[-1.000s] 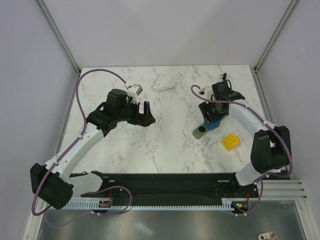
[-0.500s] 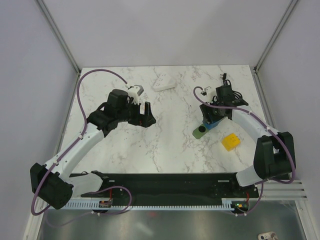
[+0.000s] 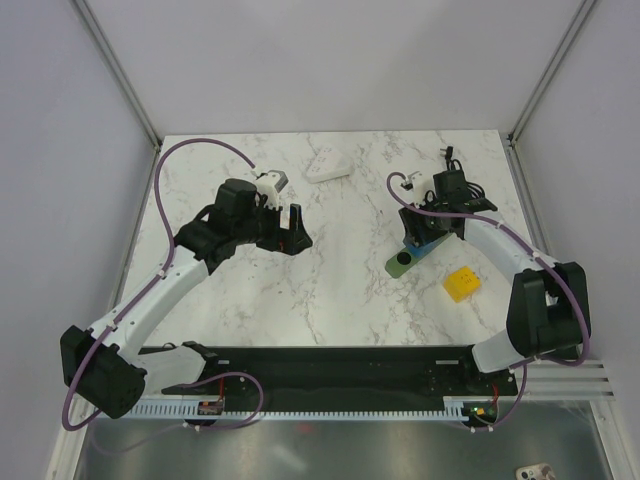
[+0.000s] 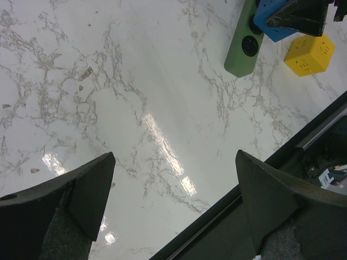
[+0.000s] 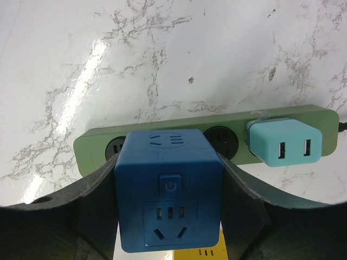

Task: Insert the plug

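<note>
My right gripper is shut on the bright-blue cube plug, both fingers pressed on its sides. The plug sits over the middle of the green power strip, between two dark sockets; whether it is seated I cannot tell. A light-teal adapter is plugged in at the strip's right end. In the top view the plug and strip lie right of centre under my right gripper. My left gripper is open and empty, left of centre, above bare marble; its wrist view shows the strip far off.
A yellow block lies near the strip's right; it also shows in the left wrist view. A white object lies at the back. A black cable runs from the strip towards the back right. A black rail borders the near edge.
My right gripper with the blue plug has shifted slightly back and right over the strip. My left gripper has stayed nearly still.
</note>
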### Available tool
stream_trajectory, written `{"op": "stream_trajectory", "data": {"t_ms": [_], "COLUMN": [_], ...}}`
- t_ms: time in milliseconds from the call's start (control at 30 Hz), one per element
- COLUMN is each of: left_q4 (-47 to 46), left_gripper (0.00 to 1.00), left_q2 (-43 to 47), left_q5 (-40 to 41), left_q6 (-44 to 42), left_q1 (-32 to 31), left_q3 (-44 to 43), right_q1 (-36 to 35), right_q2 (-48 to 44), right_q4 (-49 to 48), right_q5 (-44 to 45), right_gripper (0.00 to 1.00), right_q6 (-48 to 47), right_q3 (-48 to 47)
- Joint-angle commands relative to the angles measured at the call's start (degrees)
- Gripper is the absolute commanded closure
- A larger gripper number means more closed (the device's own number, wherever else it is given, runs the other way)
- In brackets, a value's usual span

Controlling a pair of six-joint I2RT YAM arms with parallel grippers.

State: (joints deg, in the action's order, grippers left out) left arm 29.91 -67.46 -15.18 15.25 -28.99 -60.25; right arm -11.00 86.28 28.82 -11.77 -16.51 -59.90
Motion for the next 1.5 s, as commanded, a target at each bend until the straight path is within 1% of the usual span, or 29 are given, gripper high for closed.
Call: {"op": "stream_trajectory", "data": {"t_ms": [0, 200, 500, 633, 1133, 1367, 1467], "left_q4": [-1.9, -1.9, -1.8, -1.9, -1.9, -1.9, -1.9], "left_gripper": [0.00, 0.00, 0.00, 0.00, 0.00, 0.00, 0.00], "left_q2": [0.7, 0.8, 0.9, 0.8, 0.8, 0.8, 0.8], "left_q5": [0.3, 0.5, 0.6, 0.4, 0.5, 0.7, 0.7], "left_q6": [-2.6, -2.7, -2.7, -2.7, -2.7, -2.7, -2.8], "left_q1": [-0.1, -0.2, -0.1, -0.1, -0.2, -0.2, -0.2], "left_q3": [0.1, 0.1, 0.1, 0.0, 0.1, 0.2, 0.2], "right_q1": [0.5, 0.6, 0.7, 0.7, 0.7, 1.0, 1.2], "right_q2": [0.5, 1.3, 1.8, 0.7, -0.3, 0.4, 1.2], "right_q4": [-2.9, -2.7, -3.6, -3.2, -1.3, -0.7, -1.2], "right_q5": [-1.1, 1.1, 1.5, -1.2, -1.5, 0.9, 0.6], "right_gripper": [1.00, 1.00, 1.00, 1.00, 1.00, 1.00, 1.00], "right_q6": [-1.1, -1.5, -1.6, -0.9, -1.2, -1.9, -2.3], "right_q3": [0.1, 0.7, 0.1, -1.5, -3.9, -2.8, -2.2]}}
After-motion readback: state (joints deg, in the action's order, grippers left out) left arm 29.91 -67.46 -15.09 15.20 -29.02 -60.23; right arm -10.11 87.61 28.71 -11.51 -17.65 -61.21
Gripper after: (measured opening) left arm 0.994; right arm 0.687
